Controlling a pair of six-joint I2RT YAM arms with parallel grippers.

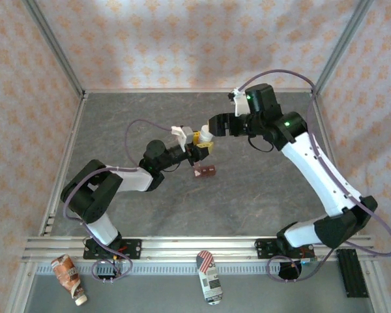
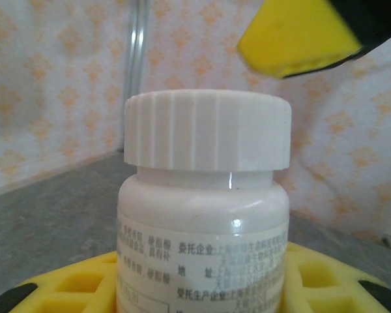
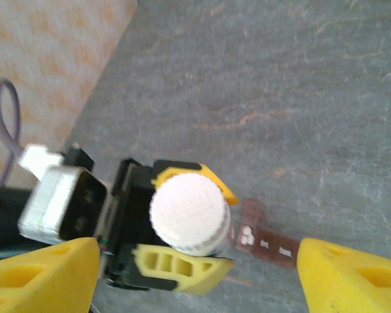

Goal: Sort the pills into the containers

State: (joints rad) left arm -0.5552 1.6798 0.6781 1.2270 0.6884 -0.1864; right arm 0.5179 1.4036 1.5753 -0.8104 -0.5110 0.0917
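Both arms stretch inward, their hands nearly meeting. The left hand [image 1: 199, 150] clamps a white bottle [image 1: 205, 135] upright; the right hand [image 1: 215, 125] hovers just above, fingers spread wide apart.

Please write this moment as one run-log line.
left gripper shut on white bottle | cap on | right gripper open over cap | containers on table

Overhead view: even, diffuse light, moderately bright. Faint soft shadows under arms on grey table [image 1: 247, 202]. Curtain walls [image 1: 182, 39] pale, with dull grey patches along back. Frame rails [image 1: 58, 59] bend slightly toward edges.

Right wrist view: whole picture soft and smeared. Bottle cap [image 3: 189, 212] overexposed, ridges lost. Right gripper [image 3: 195, 277] fingers [image 3: 352, 277] close to lens, out of focus. Containers [image 3: 267, 241] dim, detail smudged.

Left wrist view: white bottle [image 2: 205, 215] sharp, label print legible, small glint on shoulder. Backdrop soft. Right gripper's fingertip [image 2: 293, 36] blurred.
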